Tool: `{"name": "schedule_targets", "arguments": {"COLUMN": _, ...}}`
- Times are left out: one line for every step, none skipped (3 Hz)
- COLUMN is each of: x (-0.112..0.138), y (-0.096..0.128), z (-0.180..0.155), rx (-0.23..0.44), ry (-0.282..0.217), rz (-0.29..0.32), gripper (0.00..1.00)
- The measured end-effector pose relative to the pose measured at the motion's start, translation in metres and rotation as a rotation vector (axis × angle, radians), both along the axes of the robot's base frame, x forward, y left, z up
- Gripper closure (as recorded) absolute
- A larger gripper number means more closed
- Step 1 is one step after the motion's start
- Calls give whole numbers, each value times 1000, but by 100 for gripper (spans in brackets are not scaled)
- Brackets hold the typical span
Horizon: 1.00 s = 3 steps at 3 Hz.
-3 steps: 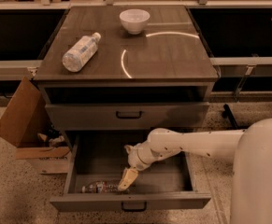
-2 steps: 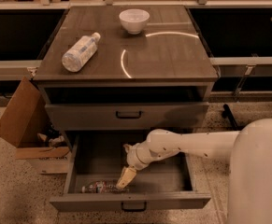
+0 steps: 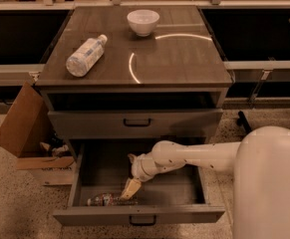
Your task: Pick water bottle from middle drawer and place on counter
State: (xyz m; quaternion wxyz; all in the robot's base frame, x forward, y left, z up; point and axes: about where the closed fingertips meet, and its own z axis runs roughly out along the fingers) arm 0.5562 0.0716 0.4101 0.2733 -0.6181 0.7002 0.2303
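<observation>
grasp pending | hand [image 3: 129,188] held low in middle drawer [image 3: 184,214], at one end of water bottle [image 3: 103,200]; fully open | bottle best gripped across its body

Water bottle [image 3: 103,200] — flat in drawer [image 3: 184,214], gripper [image 3: 129,189] beside

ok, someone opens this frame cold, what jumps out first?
The white arm reaches down into the open middle drawer, its end effector close beside the small water bottle lying at the drawer's front left. Up on the counter, a bigger bottle lies on its side at the left and a white bowl sits near the back edge.
</observation>
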Motion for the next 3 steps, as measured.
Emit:
{"name": "schedule_targets", "arguments": {"x": 2, "y": 8, "z": -13, "rx": -26, "ry": -5, "rz": 8, "gripper": 0}}
{"name": "schedule_targets", "arguments": {"x": 3, "y": 14, "z": -25, "rx": -60, "ry": -9, "rz": 9, "gripper": 0}}
{"name": "schedule_targets", "arguments": {"x": -1, "y": 16, "z": -32, "rx": -87, "ry": -17, "rz": 4, "gripper": 0}}
